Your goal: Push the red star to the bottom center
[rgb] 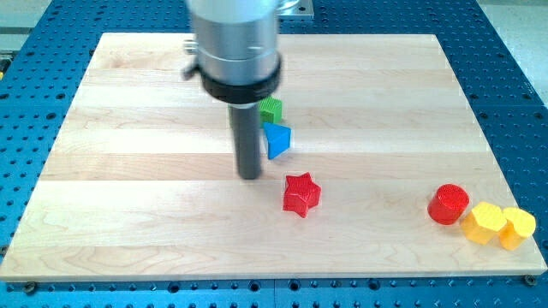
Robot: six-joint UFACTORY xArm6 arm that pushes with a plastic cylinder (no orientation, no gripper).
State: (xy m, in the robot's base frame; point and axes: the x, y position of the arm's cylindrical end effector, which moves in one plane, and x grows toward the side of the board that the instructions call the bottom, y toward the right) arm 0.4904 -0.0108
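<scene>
The red star [300, 193] lies on the wooden board [128, 171], right of centre and in the lower half. My tip [250, 175] rests on the board just to the star's upper left, a short gap apart from it. The rod hangs from a large grey cylinder at the view's top.
A blue triangular block [276, 139] sits right of the rod, with a green block [271, 109] just above it, partly hidden by the rod. At the lower right stand a red cylinder [448, 204] and two yellow blocks [485, 222] [517, 227] near the board's edge.
</scene>
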